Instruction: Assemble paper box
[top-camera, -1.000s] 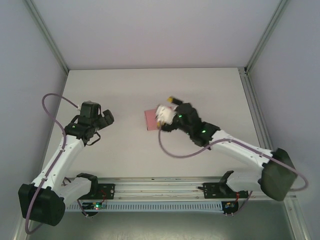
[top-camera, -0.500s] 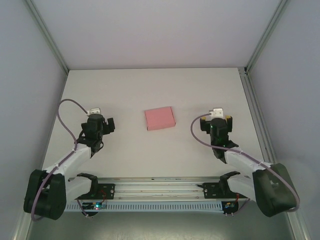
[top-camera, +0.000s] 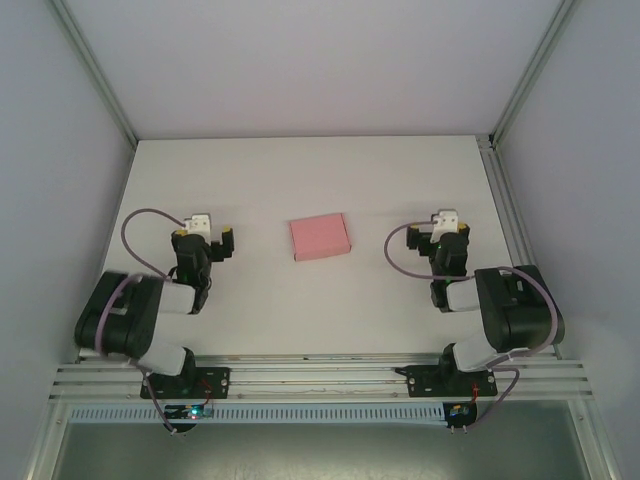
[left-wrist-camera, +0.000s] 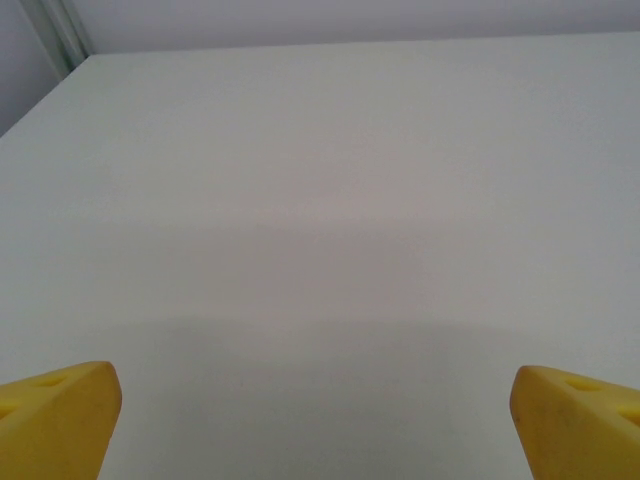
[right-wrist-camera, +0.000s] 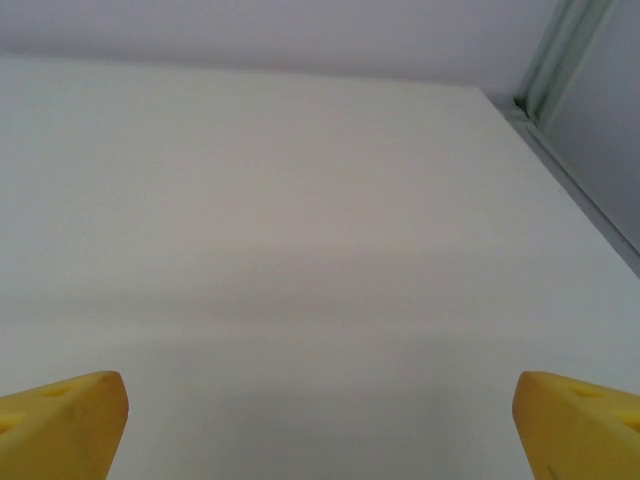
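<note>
Paper box (top-camera: 320, 237) lies flat and closed on the white bench (top-camera: 300, 170), a pink shallow rectangle between the two sets of jaws. It sits to the right of the left jaws and to the left of the right jaws, roughly level with both, well apart from each and touched by neither.

A second ago the right arm (top-camera: 510, 315) was stretched out with its jaws over the box's right edge, and the left arm (top-camera: 130, 320) reached forward off to the box's left. Half a second ago both were partway back. Now both arms are folded close to their bases, wrists pointing toward the far side of the bench. The box has kept the same place and angle throughout.

Left jaws stand wide and hold nothing: in the left wrist view the yellow fingertips (left-wrist-camera: 55, 415) sit at the two lower corners with bare bench between them. Right jaws stand just as wide and empty, their yellow fingertips (right-wrist-camera: 60, 420) at the lower corners of the right wrist view.
</note>
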